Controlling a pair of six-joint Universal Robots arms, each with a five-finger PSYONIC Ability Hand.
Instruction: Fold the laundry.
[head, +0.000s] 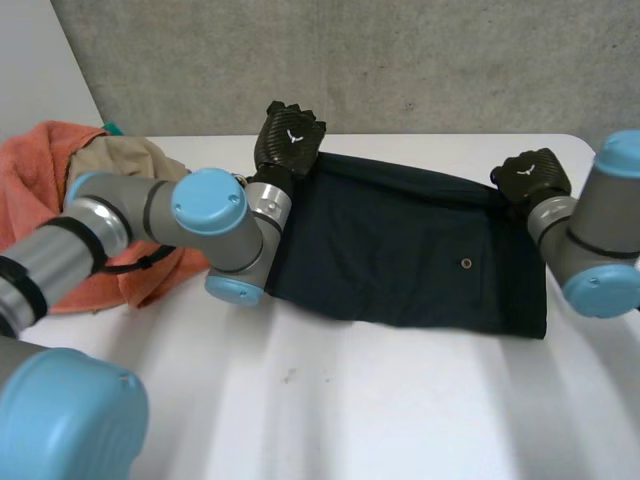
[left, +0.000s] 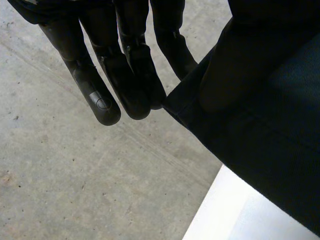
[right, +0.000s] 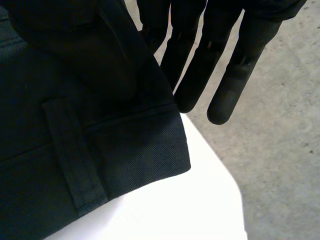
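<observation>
Garment: dark garment (head: 400, 250), held up by its far corners over the middle of the tabletop (head: 350, 400), long side running left to right; near edge slightly uneven, far edge close to the tabletop's far edge.
Garment details: small round button (head: 466, 263) on the right half; belt loop (right: 70, 155) sewn near the corner in the right wrist view.
Left robot hand: left robot hand (head: 291, 140) sits at the garment's far left corner, back of the hand up. Left wrist view: fingers (left: 100, 85) straight and close together, reaching past the tabletop edge over the floor (left: 60, 175); the corner runs up between them and the thumb, which lies on top. Read as pinching the corner.
Right robot hand: right robot hand (head: 530, 172) sits at the garment's far right corner. Right wrist view: fingers (right: 235, 80) straight, out over the floor beyond the tabletop corner; the garment's edge passes in front of them, thumb on top. Read as pinching that corner too.
Arms: left arm (head: 150, 215) crosses in front of the pile and overlaps the garment's left end; right arm (head: 600, 230) comes in beside the right end.
Pile: orange towel (head: 30, 180) with beige cloth (head: 120, 155) on it, bunched at the far left of the tabletop, apart from the garment.
Background: grey wall (head: 400, 60) behind the tabletop.
</observation>
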